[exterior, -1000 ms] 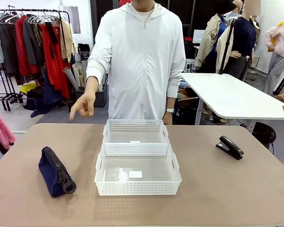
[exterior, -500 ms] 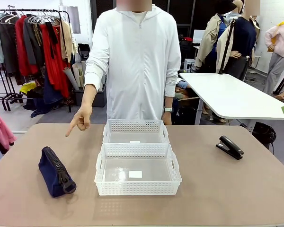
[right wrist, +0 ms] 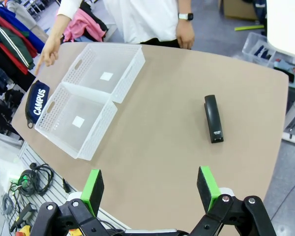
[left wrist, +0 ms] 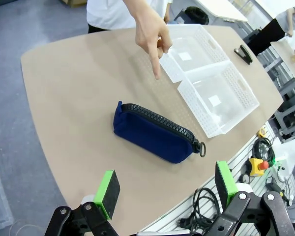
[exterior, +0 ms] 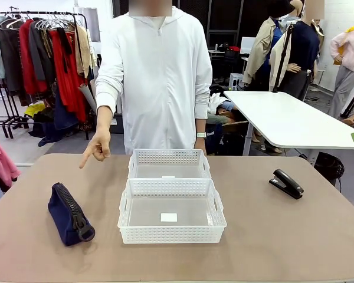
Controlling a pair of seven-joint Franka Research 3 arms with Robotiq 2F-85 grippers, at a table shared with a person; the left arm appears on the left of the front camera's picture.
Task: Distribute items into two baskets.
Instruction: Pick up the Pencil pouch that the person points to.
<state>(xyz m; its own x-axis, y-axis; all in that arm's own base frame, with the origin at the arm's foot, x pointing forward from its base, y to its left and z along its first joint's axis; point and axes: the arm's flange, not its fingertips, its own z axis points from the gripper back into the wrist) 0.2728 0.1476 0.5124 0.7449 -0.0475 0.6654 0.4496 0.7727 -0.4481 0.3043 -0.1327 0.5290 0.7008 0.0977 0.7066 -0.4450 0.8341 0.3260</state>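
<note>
The left fingers [left wrist: 107,192] stand wide apart and empty short of the pouch [left wrist: 155,132], which lies on the tabletop [exterior: 271,236] to the left of the near basket [exterior: 171,236]. The right fingers [right wrist: 93,189] are likewise spread and empty, high but short of the stapler [right wrist: 214,119], which sits well apart on the baskets' other side. Neither the near basket nor the far basket [exterior: 168,157], set end to end, holds either item yet.

The person's hand [exterior: 97,147] points down toward the pouch from just beyond it. If the left arm came down while that hand hovers there, it could strike it. The pouch is soft and lies slantwise, so a grasp not turned across its narrow width may slip off or catch only the zip. The baskets look light and could be shoved if a carried item clips a rim. Both items might also end up in one basket.
</note>
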